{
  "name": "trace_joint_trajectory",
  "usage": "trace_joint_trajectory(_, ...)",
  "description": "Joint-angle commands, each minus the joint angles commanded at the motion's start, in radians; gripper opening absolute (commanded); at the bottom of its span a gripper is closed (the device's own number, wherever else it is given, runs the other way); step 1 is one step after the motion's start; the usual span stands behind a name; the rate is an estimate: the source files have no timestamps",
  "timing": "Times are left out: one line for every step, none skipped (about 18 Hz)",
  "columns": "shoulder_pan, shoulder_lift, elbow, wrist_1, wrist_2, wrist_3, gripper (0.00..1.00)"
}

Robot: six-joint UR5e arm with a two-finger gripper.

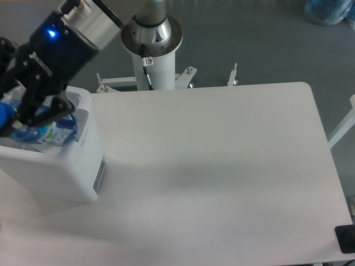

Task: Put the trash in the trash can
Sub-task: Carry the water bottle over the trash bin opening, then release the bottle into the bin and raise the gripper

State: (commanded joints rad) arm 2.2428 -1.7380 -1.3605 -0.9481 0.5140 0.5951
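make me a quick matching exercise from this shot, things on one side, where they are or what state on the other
Things:
1. bottle
2. trash can
3. gripper
4. arm's base post

Places or states:
A. stands behind the table's far edge
B. sits on the table's left side
C. shut on the bottle
D. held over the trash can's opening

Pairs: 1-D, 2-B, 3-C, 4-A

A white tabletop (222,166) with rounded corners fills most of the view, standing over a grey floor (260,44). Behind its far edge, small metal brackets (234,75) stick up from a frame on the floor. A dark object (346,239) shows at the lower right corner and a bluish bundle (328,11) at the upper right.
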Motion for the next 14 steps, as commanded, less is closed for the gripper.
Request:
trace_joint_trajectory(-0.008, 0.0, -0.009, 0.003, -0.003, 0.005, 0.27)
trace_joint_trajectory(-0.017, 0.0, -0.018, 0.003, -0.003, 0.009, 0.28)
trace_joint_trajectory(-0.028, 0.0, -0.028, 0.003, -0.005, 0.011, 0.28)
trace_joint_trajectory(-0.035, 0.0, -0.04, 0.005, -0.006, 0.011, 0.28)
trace_joint_trajectory(-0.038, 0.0, -0.054, 0.006, -0.006, 0.014, 0.3)
trace_joint_trajectory(-0.041, 0.003, -0.071, 0.009, -0.006, 0.017, 0.31)
trace_joint_trajectory(-0.046, 0.009, -0.084, 0.011, -0.006, 0.022, 0.31)
trace_joint_trajectory(-0.046, 0.018, -0.101, 0.011, -0.006, 0.049, 0.38)
trace_joint_trajectory(-0.046, 0.021, -0.112, 0.011, -0.006, 0.066, 0.52)
trace_joint_trajectory(-0.046, 0.021, -0.118, 0.011, -0.006, 0.083, 0.72)
trace_joint_trajectory(-0.045, 0.021, -0.127, 0.011, -0.006, 0.098, 1.0)
trace_joint_trajectory(-0.043, 0.021, -0.135, 0.009, -0.006, 0.103, 1.0)
trace_joint_trajectory(-0.042, 0.021, -0.143, 0.009, -0.006, 0.103, 1.0)
trace_joint_trajectory(-0.038, 0.023, -0.15, 0.009, -0.006, 0.104, 1.0)
